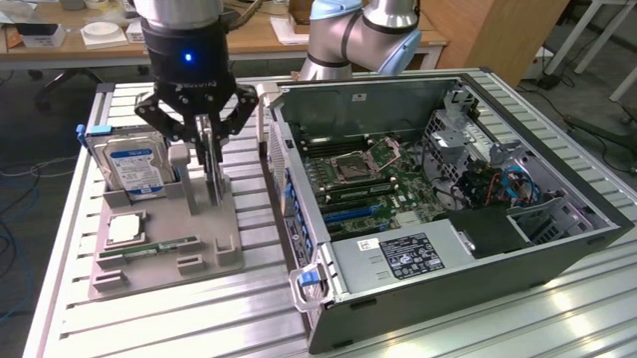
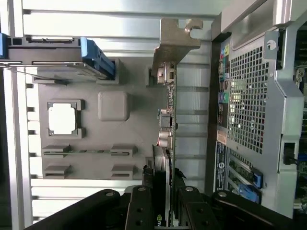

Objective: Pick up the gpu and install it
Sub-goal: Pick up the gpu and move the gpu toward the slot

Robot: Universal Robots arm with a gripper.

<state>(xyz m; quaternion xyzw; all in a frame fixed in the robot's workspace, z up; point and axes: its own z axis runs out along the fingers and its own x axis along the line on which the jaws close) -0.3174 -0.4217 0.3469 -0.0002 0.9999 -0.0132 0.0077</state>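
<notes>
The gpu [image 1: 215, 186], a thin flat black expansion card with a silver-grey metal bracket at one end, hangs on edge from the gripper above the grey plastic parts holder [image 1: 169, 257] on the slatted aluminium bench [image 1: 179, 324]. The black two-fingered hand [image 1: 207, 153] hangs straight above it and grasps the card's upper edge, with a finger against each face in the wrist view. The step in hand is the pick-up, with the grip made, the lift begun and the installing not yet started. I judge that the lift called for a straight vertical pull, since the slot walls hugged the card and a tilt could have jammed it or dragged the holder along. Take the exterior view as a clock face centred on the card. A thick silver hard drive with a blue label [image 1: 134, 168] stands upright at nine o'clock, near the hand's outer linkage. A square silver processor chip [image 1: 127, 230] lies flat in a recess and a narrow green memory stick [image 1: 149, 250] stands on edge in slots at about seven o'clock. At three o'clock the open dark-grey computer case [image 1: 557, 246] lies on its side, exposing a green motherboard [image 1: 374, 179] with blue and black slots. The case's perforated rear wall [image 2: 244, 96] rises between holder and board, just beside the card, and looks like the main obstacle. The grey power supply [image 1: 398, 257] at four o'clock crowds the board further.
</notes>
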